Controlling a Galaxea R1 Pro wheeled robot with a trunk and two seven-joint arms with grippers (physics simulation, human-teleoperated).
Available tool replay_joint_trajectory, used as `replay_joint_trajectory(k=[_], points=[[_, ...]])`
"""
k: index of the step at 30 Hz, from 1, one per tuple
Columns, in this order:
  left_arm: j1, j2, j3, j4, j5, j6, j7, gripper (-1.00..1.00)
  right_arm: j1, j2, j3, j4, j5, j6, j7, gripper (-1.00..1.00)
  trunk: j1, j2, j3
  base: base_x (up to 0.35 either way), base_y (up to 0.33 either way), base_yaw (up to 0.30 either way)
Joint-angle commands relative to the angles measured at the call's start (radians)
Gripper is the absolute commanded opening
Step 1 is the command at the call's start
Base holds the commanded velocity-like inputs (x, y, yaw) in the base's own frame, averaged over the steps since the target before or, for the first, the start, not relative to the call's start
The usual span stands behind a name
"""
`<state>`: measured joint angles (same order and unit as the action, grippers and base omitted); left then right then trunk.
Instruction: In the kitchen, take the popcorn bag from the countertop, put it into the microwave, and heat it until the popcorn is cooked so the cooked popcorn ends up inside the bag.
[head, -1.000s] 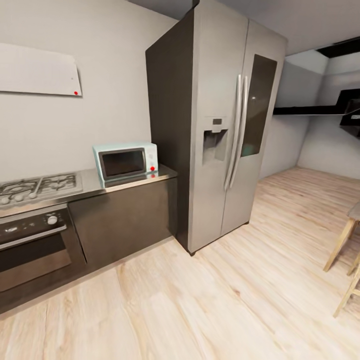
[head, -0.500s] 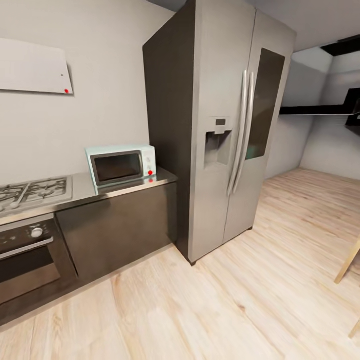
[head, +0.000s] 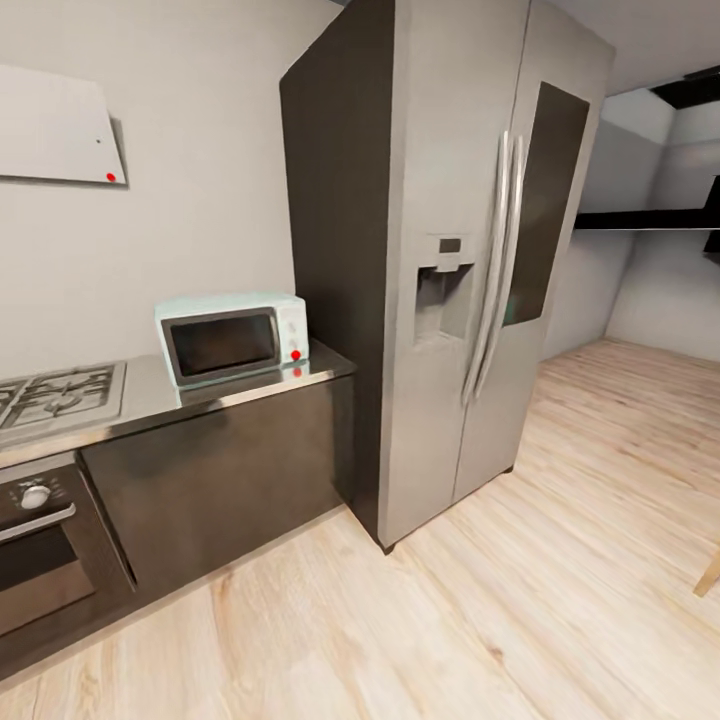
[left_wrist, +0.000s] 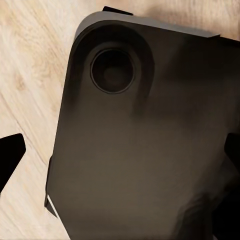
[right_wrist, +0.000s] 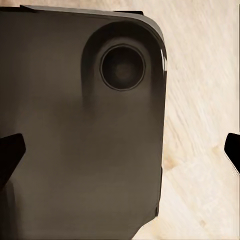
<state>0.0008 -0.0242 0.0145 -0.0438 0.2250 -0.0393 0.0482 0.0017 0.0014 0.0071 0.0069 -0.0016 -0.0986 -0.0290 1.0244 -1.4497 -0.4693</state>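
Kitchen seen from the head camera: a pale blue microwave (head: 232, 338) with dark glass door shut, white panel and a red knob, standing on the steel-grey countertop (head: 150, 385) at its far end, just beside the dark side of a tall silver fridge (head: 460, 270). Gas hob (head: 55, 392) set into the same slab toward the other end, a short gap from the microwave, with a black oven (head: 35, 545) and its round silver knob below. Dark cabinet front (head: 215, 475) under the microwave. White board (head: 55, 125) with a red dot on the grey wall above the hob. Pale wooden floor (head: 520, 600) across the foreground, running on past the fridge into a further room. No telling where the popcorn bag is. Left gripper (left_wrist: 120, 155) looking down on the dark rounded top of the robot's base (left_wrist: 145, 145), black fingertips (left_wrist: 10, 155) at the two edges of the view, spread wide apart with nothing between them. Right gripper (right_wrist: 120, 150) likewise over the base (right_wrist: 75, 135), fingertips (right_wrist: 10, 152) far apart and holding nothing, floorboards showing beside it.
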Motion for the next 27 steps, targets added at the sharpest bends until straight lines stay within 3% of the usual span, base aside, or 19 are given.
replay_joint_trajectory(k=[1, 27], points=[[0.000, 0.000, 0.001, -0.001, 0.004, -0.002, 0.002, 1.00, 0.000, 0.000, 0.001, 0.001, 0.000, -0.004, -0.003, 1.00, 0.001, 0.000, -0.001, 0.320, 0.000, 0.000], [0.000, -0.001, 0.001, -0.001, 0.004, -0.002, 0.005, 1.00, 0.000, -0.003, 0.003, 0.001, 0.004, -0.008, -0.003, 1.00, 0.001, 0.000, -0.001, 0.320, 0.000, 0.000]])
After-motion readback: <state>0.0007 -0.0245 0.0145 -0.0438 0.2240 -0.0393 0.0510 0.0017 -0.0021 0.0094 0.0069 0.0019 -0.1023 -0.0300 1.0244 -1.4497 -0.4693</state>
